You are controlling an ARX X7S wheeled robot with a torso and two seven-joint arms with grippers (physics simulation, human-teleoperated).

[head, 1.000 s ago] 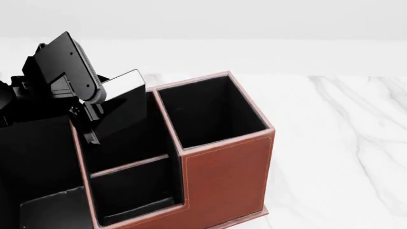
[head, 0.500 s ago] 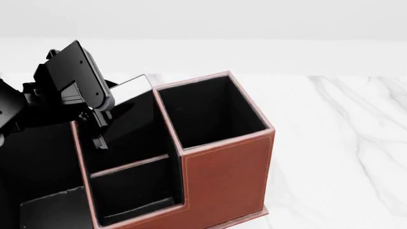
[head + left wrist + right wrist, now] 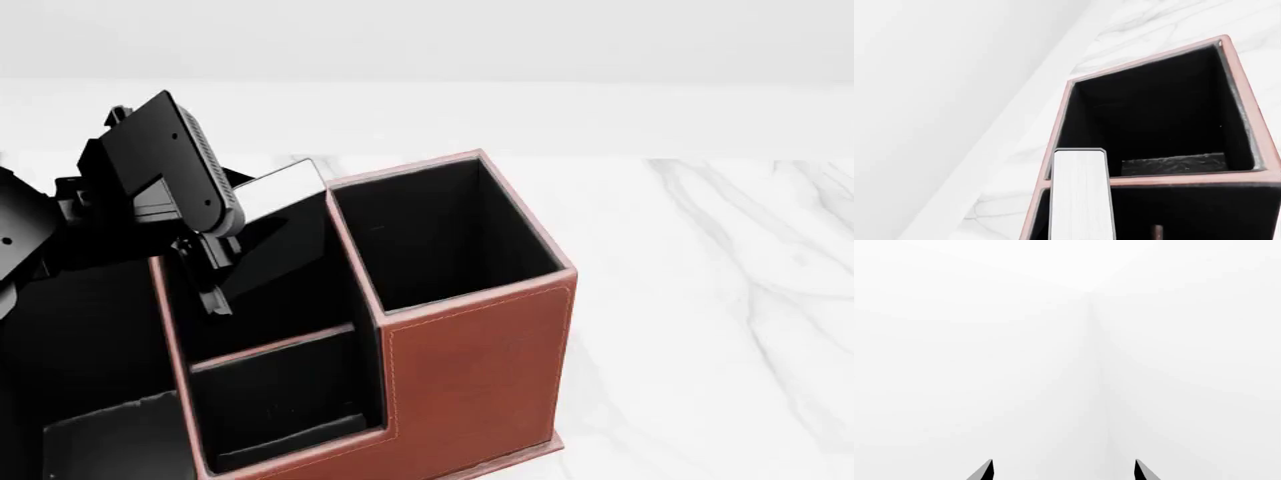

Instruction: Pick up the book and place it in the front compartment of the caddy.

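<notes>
While angled down over the caddy (image 3: 467, 350), left gripper (image 3: 214, 275) clamps book (image 3: 274, 215), tilted upright, white edge up; right gripper (image 3: 1064, 472) spread.

No writing, label, brand or number can be read anywhere here; the caddy (image 3: 467, 350) and book (image 3: 1081, 195) both show plain surfaces.

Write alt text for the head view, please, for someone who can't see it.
A black robot arm's left pincer lowers a thin black book into a rear cell of a reddish-brown caddy. The caddy stands on a white marble table; its other cells look dark, contents unclear.
</notes>
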